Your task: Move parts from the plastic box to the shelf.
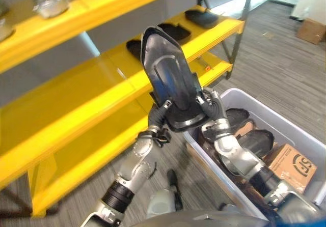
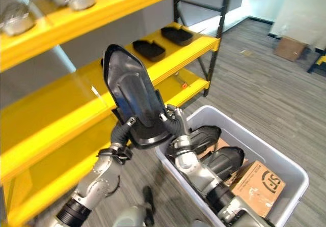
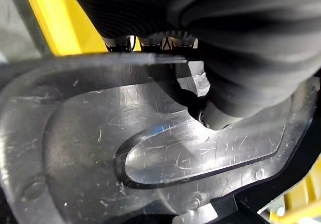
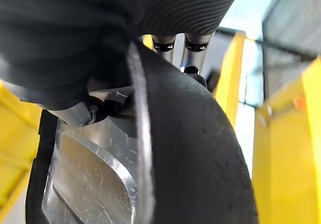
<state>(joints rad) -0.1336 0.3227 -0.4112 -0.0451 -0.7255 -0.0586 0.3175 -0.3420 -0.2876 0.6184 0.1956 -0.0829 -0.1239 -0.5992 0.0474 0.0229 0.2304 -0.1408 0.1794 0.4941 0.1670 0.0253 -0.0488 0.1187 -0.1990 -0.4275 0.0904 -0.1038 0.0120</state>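
I am holding one black moulded part (image 1: pixel 170 82) up in the centre of the frame with both hands, so I judge I am in the carry step: the part is out of the plastic box (image 1: pixel 300 130) and not yet on the shelf (image 1: pixel 102 84). My left hand (image 1: pixel 158 116) is gripping the part's lower edge from the left, fingers behind it and the thumb curled over the front face, which the left wrist view is showing pressed on the glossy surface (image 3: pixel 150 153). My right hand (image 1: pixel 211 107) is clamping the lower right edge the same way, fingers wrapped behind the rim and the thumb on the front.

The part is standing nearly upright, its pointed end toward the top of the frame, in front of the yellow middle tier. The grey box is sitting at the lower right with more dark parts (image 1: pixel 257 140) and a cardboard carton (image 1: pixel 290 166) inside. Three similar black parts (image 2: pixel 149 49) are already lying in a row toward the upper right of the middle tier.

Next I am expecting to swing the part left and forward over the bare yellow stretch beside that row, tip it flat, and only then loosen both grips. The risk I am watching is the pointed end catching the tier above.
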